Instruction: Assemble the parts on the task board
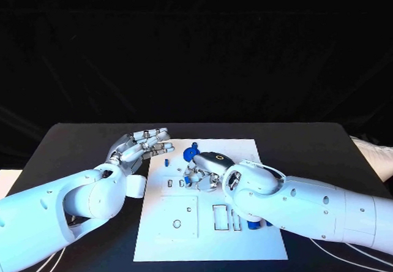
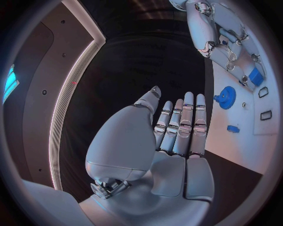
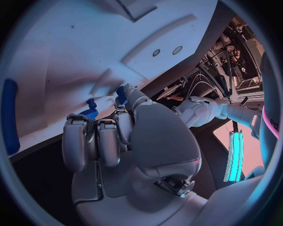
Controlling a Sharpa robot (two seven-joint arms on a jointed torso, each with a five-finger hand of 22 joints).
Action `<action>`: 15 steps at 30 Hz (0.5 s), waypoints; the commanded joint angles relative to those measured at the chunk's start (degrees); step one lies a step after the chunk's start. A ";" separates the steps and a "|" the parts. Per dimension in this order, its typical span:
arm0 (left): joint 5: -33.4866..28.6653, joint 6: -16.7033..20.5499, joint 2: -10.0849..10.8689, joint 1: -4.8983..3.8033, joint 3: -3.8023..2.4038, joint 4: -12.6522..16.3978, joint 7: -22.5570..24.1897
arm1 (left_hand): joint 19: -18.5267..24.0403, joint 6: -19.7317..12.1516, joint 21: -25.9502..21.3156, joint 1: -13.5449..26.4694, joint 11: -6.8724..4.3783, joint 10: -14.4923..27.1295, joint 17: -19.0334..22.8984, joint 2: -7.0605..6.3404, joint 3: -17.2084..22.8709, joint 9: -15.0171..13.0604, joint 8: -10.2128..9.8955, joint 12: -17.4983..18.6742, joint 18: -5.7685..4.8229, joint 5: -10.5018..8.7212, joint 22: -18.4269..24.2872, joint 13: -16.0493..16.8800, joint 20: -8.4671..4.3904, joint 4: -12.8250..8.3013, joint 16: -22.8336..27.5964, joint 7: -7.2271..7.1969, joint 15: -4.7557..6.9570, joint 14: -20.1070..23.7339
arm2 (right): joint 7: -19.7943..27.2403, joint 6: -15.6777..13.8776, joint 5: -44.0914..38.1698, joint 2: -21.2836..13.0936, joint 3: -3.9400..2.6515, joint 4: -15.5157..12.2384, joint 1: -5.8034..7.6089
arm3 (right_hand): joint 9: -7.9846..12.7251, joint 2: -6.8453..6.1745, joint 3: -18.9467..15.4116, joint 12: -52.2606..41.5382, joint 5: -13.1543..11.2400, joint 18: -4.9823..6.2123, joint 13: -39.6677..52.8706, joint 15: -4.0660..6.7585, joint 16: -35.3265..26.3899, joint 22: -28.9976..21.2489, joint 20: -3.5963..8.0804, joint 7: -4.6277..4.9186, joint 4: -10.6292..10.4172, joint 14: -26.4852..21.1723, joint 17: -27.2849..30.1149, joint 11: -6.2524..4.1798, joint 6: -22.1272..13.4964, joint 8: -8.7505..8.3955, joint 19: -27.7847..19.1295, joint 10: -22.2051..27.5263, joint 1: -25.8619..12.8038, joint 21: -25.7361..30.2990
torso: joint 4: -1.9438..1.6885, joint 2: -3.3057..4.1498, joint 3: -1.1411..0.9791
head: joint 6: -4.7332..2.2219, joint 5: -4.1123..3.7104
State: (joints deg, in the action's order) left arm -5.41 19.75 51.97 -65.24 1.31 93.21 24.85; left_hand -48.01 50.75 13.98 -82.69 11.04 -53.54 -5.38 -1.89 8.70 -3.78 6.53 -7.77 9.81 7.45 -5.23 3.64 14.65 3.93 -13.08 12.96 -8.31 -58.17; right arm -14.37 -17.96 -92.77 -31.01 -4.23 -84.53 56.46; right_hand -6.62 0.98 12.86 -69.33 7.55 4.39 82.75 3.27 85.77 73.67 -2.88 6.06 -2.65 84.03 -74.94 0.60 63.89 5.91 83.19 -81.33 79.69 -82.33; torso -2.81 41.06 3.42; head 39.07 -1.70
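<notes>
The white task board (image 1: 211,233) lies mid-table. My right hand (image 1: 207,167) hovers low over its far half with fingers curled down. A small blue part (image 3: 120,94) sits at its fingertips, pinched between thumb and a finger; it also appears as a blue block (image 2: 255,76). A blue gear (image 1: 190,153) lies on the board just beyond that hand, as does a small blue piece (image 1: 167,162). My left hand (image 1: 142,145) floats by the board's far left corner, flat and holding nothing, fingers (image 2: 179,125) straight.
Another blue part (image 1: 254,224) lies on the board beside my right forearm. Empty slots (image 1: 220,214) and holes mark the board's near half. A white bag (image 1: 379,154) lies at the table's right edge. Black table surrounds the board.
</notes>
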 commanded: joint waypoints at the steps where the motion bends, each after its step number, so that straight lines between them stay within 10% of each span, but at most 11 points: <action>1: -0.15 -1.25 -0.13 -0.03 -0.04 0.21 0.60 | -0.42 -0.42 0.23 -0.07 0.09 0.34 -0.04 0.38 0.01 0.03 -0.26 0.26 0.71 -0.22 0.08 -0.04 0.10 -0.19 0.20 0.99 -0.03 -0.52 | -2.10 2.58 -3.32 0.31 0.08 0.11 -0.21 | -1.28 0.03 0.39 0.19 0.35 -1.05 -6.24 0.24 -0.19 -0.07 0.31 -0.85 0.05 4.31 -7.01 -0.12 1.39 0.58 -0.15 0.20 -0.73 0.02 | 0.01 0.07 -0.07 | 0.27 0.24; 15: -0.15 -1.28 -0.21 -0.03 -0.04 0.27 0.54 | -0.42 -0.42 0.23 -0.07 0.09 0.34 -0.04 0.38 0.01 0.03 -0.26 0.26 0.71 -0.22 0.08 -0.04 0.10 -0.19 0.20 0.99 -0.03 -0.52 | -3.62 4.22 -4.28 0.61 0.27 0.37 -0.43 | -1.23 -0.85 0.28 0.78 0.42 -1.02 -6.56 0.14 -0.33 -0.24 0.23 -0.67 0.01 4.28 -6.81 0.01 1.04 0.29 -0.20 0.40 -1.78 0.14 | 0.07 0.07 -0.09 | 0.82 0.46</action>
State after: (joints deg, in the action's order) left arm -5.42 19.64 51.88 -65.24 1.31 93.33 24.85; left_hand -48.01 50.75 13.98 -82.69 11.04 -53.54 -5.38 -1.89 8.70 -3.78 6.53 -7.77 9.80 7.45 -5.24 3.64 14.65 3.94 -13.08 12.96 -8.31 -58.17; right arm -15.94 -17.04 -95.62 -30.32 -4.30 -84.47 56.44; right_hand -6.99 0.12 12.90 -68.72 7.97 4.38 82.75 3.27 85.77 73.49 -2.88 6.10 -2.70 84.04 -74.93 0.69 63.93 5.91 83.18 -81.23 78.24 -82.33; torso -2.74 41.13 3.33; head 39.78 -1.22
